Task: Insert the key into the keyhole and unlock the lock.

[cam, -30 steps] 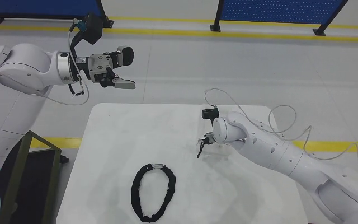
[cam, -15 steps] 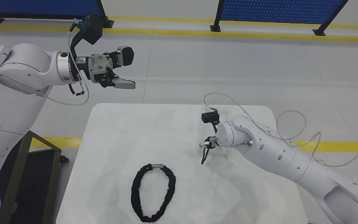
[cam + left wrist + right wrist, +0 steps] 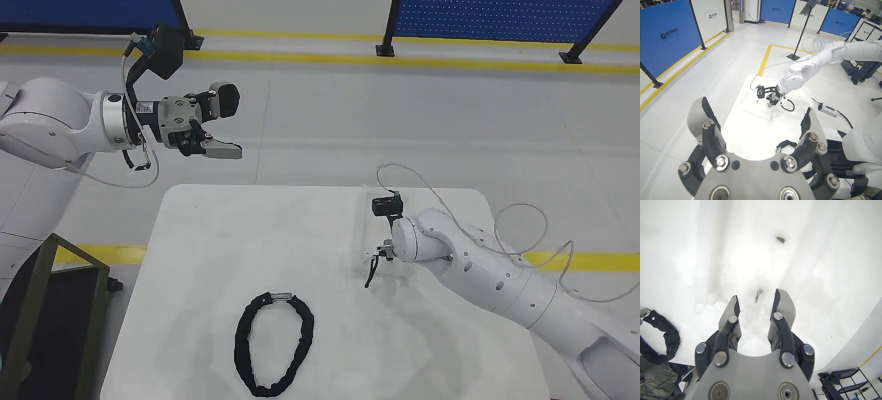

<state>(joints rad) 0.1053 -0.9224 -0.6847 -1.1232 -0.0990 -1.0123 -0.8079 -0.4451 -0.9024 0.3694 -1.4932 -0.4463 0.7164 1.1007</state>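
Top view shows a big white table (image 3: 200,260). The right arm (image 3: 500,285) stretches over it from the right side. The left arm (image 3: 50,125) is held up past the far left corner, off the table. A black chain lock (image 3: 273,343) lies in a loop on the table, close to the near edge. Its silver end is at the far side of the loop. A clear tray (image 3: 753,113) sits on the far right part of the table.

The left gripper (image 3: 226,125) has its two fingers spread wide and holds nothing. The right gripper (image 3: 371,270) is low over the table by the tray, well apart from the lock. Its fingers are apart too, and they hold nothing.

A small grey key (image 3: 758,295) lies flat on the white surface. It is just in front of the right gripper's fingertips, lined up with the gap between them. A tiny dark speck (image 3: 780,239) sits farther on.
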